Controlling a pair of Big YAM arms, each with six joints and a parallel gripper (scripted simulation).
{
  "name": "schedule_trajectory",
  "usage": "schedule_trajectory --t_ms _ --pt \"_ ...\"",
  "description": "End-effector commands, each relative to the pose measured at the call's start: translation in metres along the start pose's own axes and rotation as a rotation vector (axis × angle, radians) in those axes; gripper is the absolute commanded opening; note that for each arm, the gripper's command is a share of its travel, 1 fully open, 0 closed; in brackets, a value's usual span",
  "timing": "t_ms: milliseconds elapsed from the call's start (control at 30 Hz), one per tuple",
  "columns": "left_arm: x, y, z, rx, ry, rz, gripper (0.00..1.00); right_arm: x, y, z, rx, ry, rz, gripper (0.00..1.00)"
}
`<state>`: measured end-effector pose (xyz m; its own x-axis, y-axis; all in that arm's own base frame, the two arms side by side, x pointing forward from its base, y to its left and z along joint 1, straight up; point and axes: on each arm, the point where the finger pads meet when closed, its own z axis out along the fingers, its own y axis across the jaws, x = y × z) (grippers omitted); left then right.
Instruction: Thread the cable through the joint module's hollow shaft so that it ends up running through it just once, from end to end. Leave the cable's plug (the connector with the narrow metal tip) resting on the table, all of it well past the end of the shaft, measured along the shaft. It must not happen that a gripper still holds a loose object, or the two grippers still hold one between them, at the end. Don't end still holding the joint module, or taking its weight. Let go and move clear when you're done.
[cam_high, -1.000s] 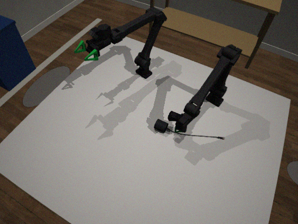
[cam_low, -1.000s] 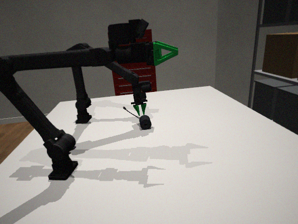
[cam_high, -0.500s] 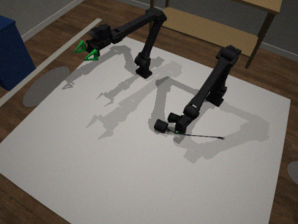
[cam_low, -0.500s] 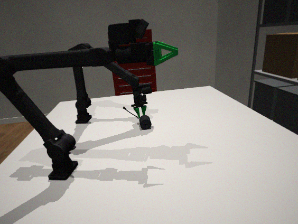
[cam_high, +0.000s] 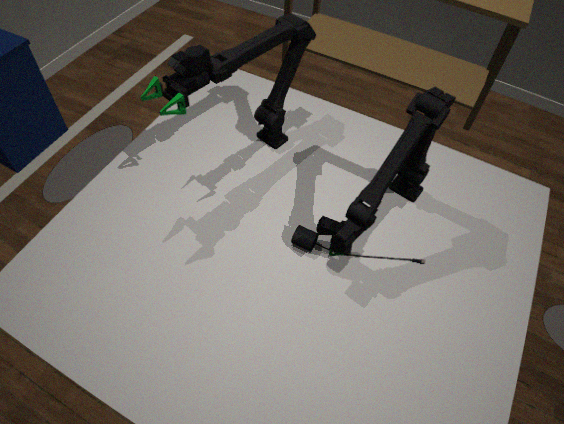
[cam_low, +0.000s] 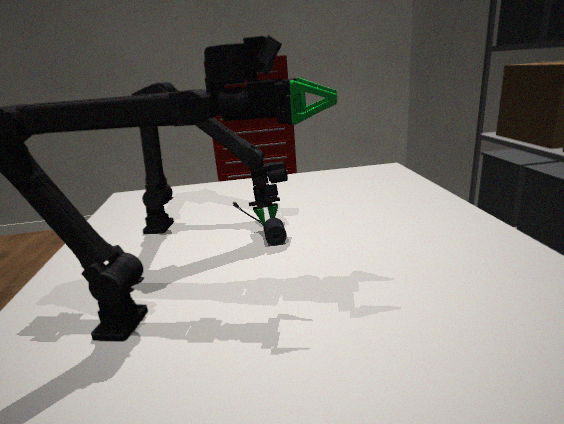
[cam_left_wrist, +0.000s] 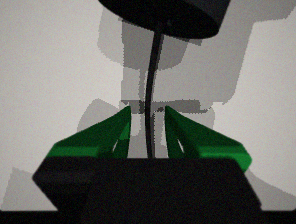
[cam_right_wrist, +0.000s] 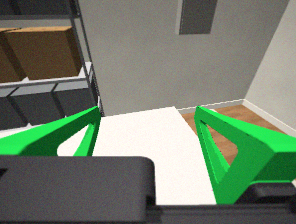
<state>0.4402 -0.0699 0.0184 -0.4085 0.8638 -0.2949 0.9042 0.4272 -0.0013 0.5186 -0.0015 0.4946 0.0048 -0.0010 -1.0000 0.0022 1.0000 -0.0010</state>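
Observation:
The dark cylindrical joint module (cam_high: 304, 238) (cam_low: 274, 231) (cam_left_wrist: 172, 12) lies on its side on the white table. The thin black cable (cam_high: 380, 257) (cam_low: 247, 214) (cam_left_wrist: 149, 87) meets its end nearer my left gripper; how deep it goes inside is hidden. No cable shows at the module's other end. The cable's outer end has a small connector (cam_high: 422, 261); its type is too small to tell. My left gripper (cam_high: 334, 253) (cam_low: 267, 220) (cam_left_wrist: 147, 111) is partly open low beside the module, its fingers either side of the cable without pinching it. My right gripper (cam_high: 151, 106) (cam_low: 336, 98) (cam_right_wrist: 147, 111) is wide open, empty and raised.
The white table (cam_high: 225, 325) (cam_low: 450, 325) bears both arm bases and broad arm shadows. The right arm extends high over the table, far from the module. A wooden bench (cam_high: 400, 55), a blue cabinet (cam_high: 30, 105) and a red drawer cabinet (cam_low: 255, 150) stand beyond the table.

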Motion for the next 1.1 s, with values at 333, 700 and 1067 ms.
schedule_trajectory --t_ms 333,700,1067 --pt "-0.006 0.003 0.000 -0.023 -0.012 0.001 0.00 -0.010 0.005 0.001 -0.010 -0.014 0.009 0.96" --pt "-0.002 0.000 0.007 -0.003 0.000 -0.006 0.00 -0.010 0.005 0.001 -0.010 -0.014 0.009 0.96" --pt "-0.014 0.011 -0.002 -0.020 -0.009 0.001 0.00 -0.010 0.005 0.001 -0.010 -0.014 0.009 0.96"
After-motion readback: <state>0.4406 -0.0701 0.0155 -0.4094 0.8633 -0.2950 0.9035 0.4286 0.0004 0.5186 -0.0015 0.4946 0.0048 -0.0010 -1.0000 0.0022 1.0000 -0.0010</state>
